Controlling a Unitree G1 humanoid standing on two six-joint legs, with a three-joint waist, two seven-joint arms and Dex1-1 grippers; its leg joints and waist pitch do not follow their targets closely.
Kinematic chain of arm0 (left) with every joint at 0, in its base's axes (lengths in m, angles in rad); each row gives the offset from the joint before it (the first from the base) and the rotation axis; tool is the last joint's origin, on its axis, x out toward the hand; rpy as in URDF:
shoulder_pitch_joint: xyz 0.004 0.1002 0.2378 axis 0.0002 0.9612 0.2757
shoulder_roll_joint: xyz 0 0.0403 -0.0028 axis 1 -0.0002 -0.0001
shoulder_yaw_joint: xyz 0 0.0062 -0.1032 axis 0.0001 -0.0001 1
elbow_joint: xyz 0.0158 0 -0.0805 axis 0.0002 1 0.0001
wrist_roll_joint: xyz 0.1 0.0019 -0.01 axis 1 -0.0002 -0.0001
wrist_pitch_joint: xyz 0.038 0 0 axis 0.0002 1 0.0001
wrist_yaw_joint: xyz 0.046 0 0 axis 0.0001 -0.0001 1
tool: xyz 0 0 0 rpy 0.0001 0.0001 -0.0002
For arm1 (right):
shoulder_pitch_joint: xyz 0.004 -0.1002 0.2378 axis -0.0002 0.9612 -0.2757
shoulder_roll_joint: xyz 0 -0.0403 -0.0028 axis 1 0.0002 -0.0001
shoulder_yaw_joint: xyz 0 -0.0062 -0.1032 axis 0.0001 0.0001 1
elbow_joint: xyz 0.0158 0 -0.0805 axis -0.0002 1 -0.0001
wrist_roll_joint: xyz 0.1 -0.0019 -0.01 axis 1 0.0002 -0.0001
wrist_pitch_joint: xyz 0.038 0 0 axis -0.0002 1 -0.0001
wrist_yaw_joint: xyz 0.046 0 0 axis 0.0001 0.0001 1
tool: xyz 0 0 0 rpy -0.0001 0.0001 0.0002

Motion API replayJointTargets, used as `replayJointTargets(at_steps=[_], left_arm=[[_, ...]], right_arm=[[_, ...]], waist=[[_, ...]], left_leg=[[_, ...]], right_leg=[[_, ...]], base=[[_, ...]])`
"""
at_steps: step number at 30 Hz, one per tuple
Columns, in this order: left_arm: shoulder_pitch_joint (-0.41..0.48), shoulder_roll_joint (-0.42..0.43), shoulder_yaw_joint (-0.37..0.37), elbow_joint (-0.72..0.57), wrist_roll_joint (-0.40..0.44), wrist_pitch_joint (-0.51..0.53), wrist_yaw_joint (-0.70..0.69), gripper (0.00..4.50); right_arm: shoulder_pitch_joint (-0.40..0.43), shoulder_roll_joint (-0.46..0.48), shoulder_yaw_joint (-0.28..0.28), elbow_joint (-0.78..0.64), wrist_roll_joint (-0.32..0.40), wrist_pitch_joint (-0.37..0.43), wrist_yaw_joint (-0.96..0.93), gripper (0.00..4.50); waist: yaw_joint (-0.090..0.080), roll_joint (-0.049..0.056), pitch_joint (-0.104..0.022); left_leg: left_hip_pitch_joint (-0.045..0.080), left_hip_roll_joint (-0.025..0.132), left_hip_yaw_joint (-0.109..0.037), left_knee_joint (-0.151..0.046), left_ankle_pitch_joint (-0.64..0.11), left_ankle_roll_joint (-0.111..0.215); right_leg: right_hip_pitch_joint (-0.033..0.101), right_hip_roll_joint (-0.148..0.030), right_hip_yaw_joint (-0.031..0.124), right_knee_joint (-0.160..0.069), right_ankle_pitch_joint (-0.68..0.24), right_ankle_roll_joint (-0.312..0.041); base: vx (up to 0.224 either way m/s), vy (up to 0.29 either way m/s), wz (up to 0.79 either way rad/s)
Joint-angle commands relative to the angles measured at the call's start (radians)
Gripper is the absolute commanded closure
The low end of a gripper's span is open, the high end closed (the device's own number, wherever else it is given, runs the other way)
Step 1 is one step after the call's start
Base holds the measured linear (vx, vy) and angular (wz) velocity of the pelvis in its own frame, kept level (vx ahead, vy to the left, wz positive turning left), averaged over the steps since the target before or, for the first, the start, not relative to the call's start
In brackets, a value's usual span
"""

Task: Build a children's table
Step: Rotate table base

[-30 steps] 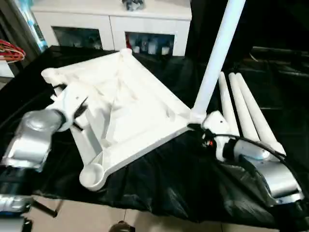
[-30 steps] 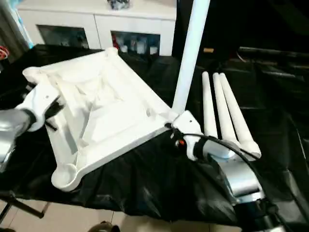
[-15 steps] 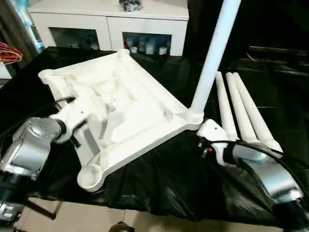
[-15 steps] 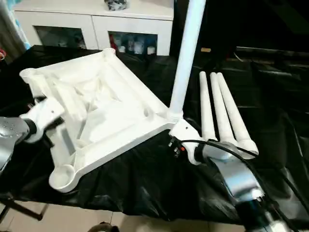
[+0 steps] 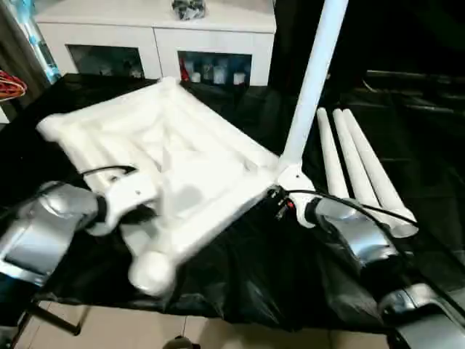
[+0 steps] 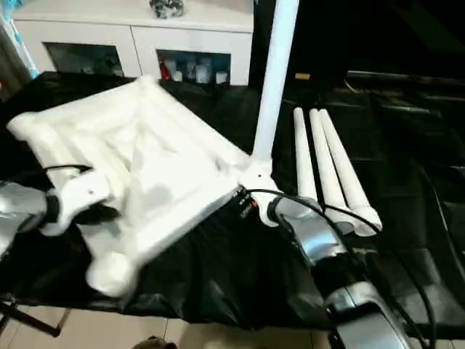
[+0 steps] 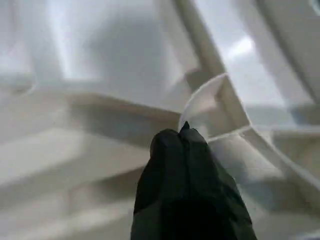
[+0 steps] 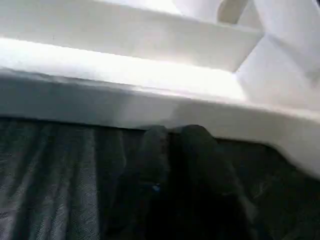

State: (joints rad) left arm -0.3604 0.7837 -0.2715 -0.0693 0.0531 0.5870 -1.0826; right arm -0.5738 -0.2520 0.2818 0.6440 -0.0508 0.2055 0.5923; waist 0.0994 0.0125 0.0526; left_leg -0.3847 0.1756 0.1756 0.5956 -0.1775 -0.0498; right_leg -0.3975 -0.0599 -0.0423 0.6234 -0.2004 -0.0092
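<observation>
- Tabletop [image 5: 182, 167] lies upside down on the black cloth [image 5: 240, 269], its ribbed underside facing up; it looks blurred in the head views, so judge it as being shifted or turned, and keep that motion slow.
- One leg [image 5: 312, 80] already stands upright in the corner socket nearest your right arm; three loose legs [image 5: 356, 163] lie side by side on the cloth just beyond that corner; a white cabinet [image 5: 156, 36] stands behind the table and plays no part.
- Left gripper [image 7: 184, 134] has its two black fingers pressed together with nothing between them; the tips rest against a rib of the underside, so you are pushing, not gripping; keep the push low along the rib so the top slides rather than tips.
- Right gripper [image 8: 172, 134] sits at the lower edge of the rim beside the standing leg; its fingers lie close together, but you cannot tell from the wrist view whether they pinch the rim or merely touch it; check this before you lean on it.
- Watch the upright leg; a jerk at that corner could loosen it from its socket.
- Aim to bring a bare socket [image 5: 151, 270] within easy reach of the loose legs, and stop the top flat on the cloth before reaching for one.
</observation>
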Motion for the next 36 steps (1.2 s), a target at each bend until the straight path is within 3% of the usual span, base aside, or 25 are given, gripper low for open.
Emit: replayJointTargets(at_steps=[1, 9, 18, 23, 24, 27, 28, 31, 34, 36], left_arm=[[0.028, -0.023, -0.065, -0.022, -0.032, 0.019, -0.048, 4.5], [-0.019, -0.153, -0.119, -0.013, -0.026, 0.002, 0.005, 4.5], [-0.158, -0.299, -0.088, 0.246, 0.061, -0.141, 0.222, 4.5], [-0.168, -0.307, -0.089, 0.293, 0.078, -0.184, 0.248, 4.5], [-0.168, -0.306, -0.086, 0.308, 0.079, -0.215, 0.255, 4.5], [-0.169, -0.304, -0.076, 0.347, 0.086, -0.267, 0.285, 4.5], [-0.169, -0.304, -0.076, 0.347, 0.086, -0.267, 0.285, 4.5], [-0.171, -0.297, -0.058, 0.389, 0.088, -0.324, 0.313, 4.5], [-0.171, -0.296, -0.049, 0.397, 0.088, -0.33, 0.326, 4.5], [-0.161, -0.307, 0.005, 0.349, 0.028, -0.335, 0.305, 4.5]], right_arm=[[-0.036, 0.018, -0.002, 0.034, -0.009, -0.041, -0.017, 4.32], [-0.079, 0.055, -0.011, 0.129, -0.016, -0.116, -0.035, 4.45], [-0.056, 0.006, -0.036, 0.074, -0.029, -0.131, -0.073, 4.45], [-0.036, -0.018, -0.079, -0.018, -0.042, -0.072, -0.132, 4.45], [-0.023, -0.027, -0.11, -0.073, -0.026, -0.03, -0.144, 4.45], [-0.001, -0.041, -0.184, -0.173, 0.036, 0.05, -0.148, 4.45], [-0.001, -0.041, -0.184, -0.173, 0.036, 0.05, -0.148, 4.45], [0.013, -0.05, -0.256, -0.248, 0.087, 0.133, -0.172, 4.45], [0.018, -0.054, -0.272, -0.266, 0.092, 0.162, -0.186, 4.3], [0.042, -0.066, -0.293, -0.323, 0.091, 0.221, -0.205, 4.12]], waist=[[-0.001, 0.006, -0.062], [-0.005, 0.003, -0.062], [-0.005, -0.003, -0.066], [-0.004, -0.002, -0.069], [-0.004, 0.003, -0.069], [-0.002, -0.001, -0.07], [0.0, -0.001, -0.069], [0.002, 0.001, -0.067], [0.003, 0.0, -0.066], [0.003, -0.005, -0.064]], left_leg=[[0.021, 0.049, -0.019, -0.074, -0.206, -0.028], [0.022, 0.049, -0.015, -0.072, -0.202, -0.02], [0.014, 0.045, -0.019, -0.069, -0.184, -0.007], [0.017, 0.045, -0.019, -0.066, -0.157, -0.003], [0.018, 0.045, -0.019, -0.066, -0.162, -0.003], [0.019, 0.045, -0.019, -0.066, -0.16, 0.005], [0.019, 0.046, -0.019, -0.067, -0.164, 0.007], [0.022, 0.047, -0.019, -0.07, -0.192, -0.006], [0.024, 0.047, -0.019, -0.07, -0.205, -0.019], [0.022, 0.047, -0.019, -0.072, -0.205, -0.022]], right_leg=[[0.039, -0.083, 0.046, -0.065, -0.141, -0.229], [0.039, -0.079, 0.046, -0.068, -0.151, -0.227], [0.049, -0.079, 0.044, -0.067, -0.124, -0.212], [0.047, -0.075, 0.043, -0.064, -0.09, -0.205], [0.046, -0.075, 0.042, -0.063, -0.088, -0.208], [0.048, -0.074, 0.043, -0.064, -0.059, -0.209], [0.047, -0.075, 0.043, -0.065, -0.062, -0.207], [0.044, -0.076, 0.044, -0.07, -0.116, -0.197], [0.043, -0.078, 0.044, -0.071, -0.143, -0.193], [0.043, -0.077, 0.044, -0.073, -0.154, -0.191]], base=[[0.0, 0.0, 0.0], [0.0, 0.0, 0.0], [0.0, 0.0, 0.0], [0.0, 0.0, 0.0], [0.0, 0.0, 0.0], [0.0, 0.0, 0.0], [0.0, 0.0, 0.0], [0.0, 0.0, 0.0], [0.0, 0.0, 0.0], [0.0, 0.0, 0.0]])
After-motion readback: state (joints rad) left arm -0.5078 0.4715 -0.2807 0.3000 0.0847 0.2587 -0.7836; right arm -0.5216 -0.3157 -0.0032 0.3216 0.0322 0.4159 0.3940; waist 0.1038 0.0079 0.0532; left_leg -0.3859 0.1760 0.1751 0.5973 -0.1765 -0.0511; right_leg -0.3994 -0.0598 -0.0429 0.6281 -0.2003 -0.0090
